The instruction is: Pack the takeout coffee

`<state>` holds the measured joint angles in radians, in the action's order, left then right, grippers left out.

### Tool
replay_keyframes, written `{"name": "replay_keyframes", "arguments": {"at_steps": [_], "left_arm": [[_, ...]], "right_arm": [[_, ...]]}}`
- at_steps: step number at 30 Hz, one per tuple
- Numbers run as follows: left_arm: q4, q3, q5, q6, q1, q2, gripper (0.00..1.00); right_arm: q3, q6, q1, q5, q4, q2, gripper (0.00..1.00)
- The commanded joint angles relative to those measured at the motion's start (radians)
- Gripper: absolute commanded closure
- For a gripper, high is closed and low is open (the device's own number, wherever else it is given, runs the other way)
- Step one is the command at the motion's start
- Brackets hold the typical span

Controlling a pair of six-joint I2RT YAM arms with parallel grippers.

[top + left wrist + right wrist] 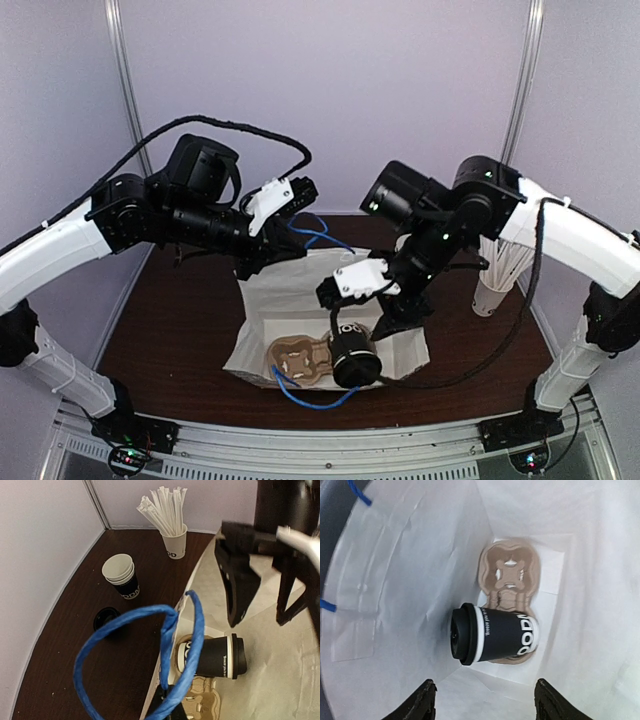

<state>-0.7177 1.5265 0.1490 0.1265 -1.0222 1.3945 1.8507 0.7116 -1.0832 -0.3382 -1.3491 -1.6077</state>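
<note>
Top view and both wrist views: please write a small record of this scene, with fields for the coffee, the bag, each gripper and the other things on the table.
coffee: takeout coffee, lid on, lying on its side across the cup carrier
container: white paper bag, mouth open, carrier on its floor
left gripper: shut on the bag's paper rim
right gripper: open, at the bag's mouth, apart from the coffee
outside the bag: stack of cups, cup of straws, loose black lid
</note>
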Motion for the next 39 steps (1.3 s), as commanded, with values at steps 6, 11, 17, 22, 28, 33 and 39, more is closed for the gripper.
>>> {"name": "replay_keyframes", "arguments": {"at_steps": [6,11,17,22,28,33,39], "left_arm": [[0.161,-0.061,-0.018,-0.123,-0.023,-0.089,1.0],[0.215,-0.121,-0.051,-0.186,-0.052,-0.095,1.0],[0.265,-0.172,-0.064,-0.216,-0.059,-0.1,1.0],[0.268,-0.18,-0.057,-0.218,-0.059,-0.104,1.0],[0.268,-0.186,-0.054,-0.214,-0.059,-0.112,1.0],[0.268,-0.192,-0.049,-0.215,-0.059,-0.115,1.0],[0.269,-0.197,-0.041,-0.215,-0.059,-0.117,1.0]], "right_arm": [[-0.206,0.016,-0.2,0.502,0.101,-0.021,0.35],[-0.26,0.011,-0.229,0.603,0.181,-0.04,0.34],[-0.377,0.024,-0.229,0.682,0.297,-0.054,0.38],[-0.417,0.022,-0.228,0.688,0.349,-0.069,0.41],[-0.414,0.019,-0.206,0.692,0.388,-0.098,0.53],[-0.41,0.017,-0.175,0.683,0.395,-0.12,0.59],[-0.402,0.009,-0.147,0.694,0.417,-0.148,0.63]]}}
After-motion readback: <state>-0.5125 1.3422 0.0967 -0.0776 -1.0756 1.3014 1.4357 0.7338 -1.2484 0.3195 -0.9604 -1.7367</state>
